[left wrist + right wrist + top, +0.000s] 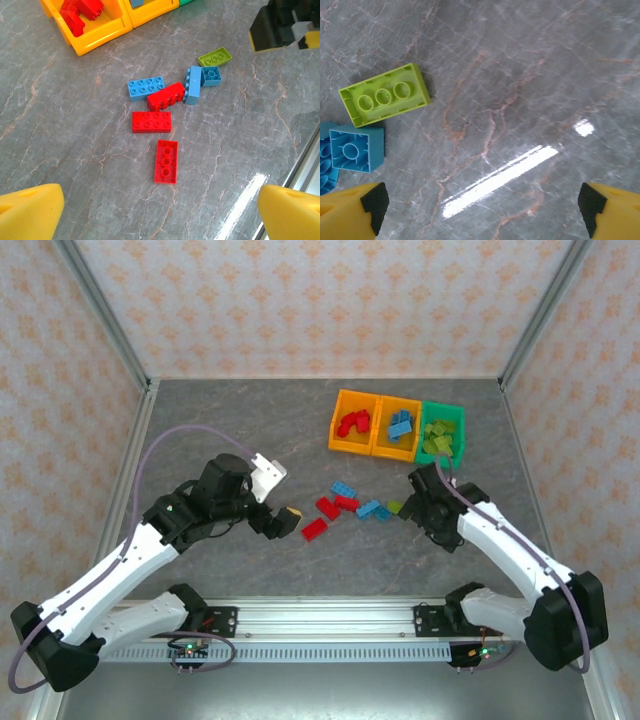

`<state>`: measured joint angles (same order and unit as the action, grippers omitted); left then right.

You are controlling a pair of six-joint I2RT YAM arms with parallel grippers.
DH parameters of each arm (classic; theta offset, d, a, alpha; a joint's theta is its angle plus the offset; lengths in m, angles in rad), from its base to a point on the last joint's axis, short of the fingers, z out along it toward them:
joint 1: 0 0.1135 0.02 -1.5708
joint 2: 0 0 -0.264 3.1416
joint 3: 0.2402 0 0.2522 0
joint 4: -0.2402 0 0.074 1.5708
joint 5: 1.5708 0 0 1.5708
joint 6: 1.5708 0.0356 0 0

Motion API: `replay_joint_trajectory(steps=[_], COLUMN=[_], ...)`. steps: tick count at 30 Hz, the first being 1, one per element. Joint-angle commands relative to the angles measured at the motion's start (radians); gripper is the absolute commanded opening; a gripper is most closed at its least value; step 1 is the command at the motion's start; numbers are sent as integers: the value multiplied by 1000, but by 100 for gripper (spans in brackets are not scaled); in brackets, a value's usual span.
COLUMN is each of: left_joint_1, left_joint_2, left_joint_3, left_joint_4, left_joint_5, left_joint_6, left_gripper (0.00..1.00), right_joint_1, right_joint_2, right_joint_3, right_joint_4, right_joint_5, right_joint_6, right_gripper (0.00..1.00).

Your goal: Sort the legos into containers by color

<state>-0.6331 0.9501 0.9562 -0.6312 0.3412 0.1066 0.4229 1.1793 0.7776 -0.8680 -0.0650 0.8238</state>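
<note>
Three joined containers stand at the back right: an orange bin (337,420) holding red legos, an orange bin (394,451) holding blue ones, and a green bin (460,428) holding yellow-green ones. Loose legos lie in front of them. In the left wrist view these are three red (166,161) (151,121) (166,96), three blue (145,88) (194,85) (210,76) and one yellow-green (215,56). My left gripper (285,523) (160,215) hangs open high above the table. My right gripper (415,502) (482,210) is open over bare table, right of the yellow-green lego (385,95) and a small blue one (356,149).
The red-filled orange bin's wall (100,40) shows at the top left of the left wrist view. A metal rail (320,618) runs along the table's near edge. Patterned walls close in the back and both sides.
</note>
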Motion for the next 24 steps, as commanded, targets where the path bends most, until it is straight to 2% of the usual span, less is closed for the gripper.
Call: replay_joint_trajectory(steps=[1, 8, 17, 20, 24], left_joint_1=[-5, -6, -5, -5, -5], left_joint_2=[-8, -52, -59, -62, -74], left_joint_3=[39, 14, 9, 12, 1], left_joint_4=[-10, -34, -39, -47, -50], left_joint_5=[7, -30, -42, -53, -63], left_joint_6=[23, 5, 2, 9, 7], left_gripper=[100, 100, 100, 100, 100], right_joint_1=[4, 4, 4, 0, -8], right_joint_2=[97, 302, 479, 515, 517], right_joint_3=[20, 130, 240, 253, 220], right_joint_4=[128, 218, 199, 141, 167], right_joint_5=[-33, -47, -17, 27, 6], right_joint_6=[-37, -79, -113, -94, -84], right_gripper=[99, 99, 100, 97, 89])
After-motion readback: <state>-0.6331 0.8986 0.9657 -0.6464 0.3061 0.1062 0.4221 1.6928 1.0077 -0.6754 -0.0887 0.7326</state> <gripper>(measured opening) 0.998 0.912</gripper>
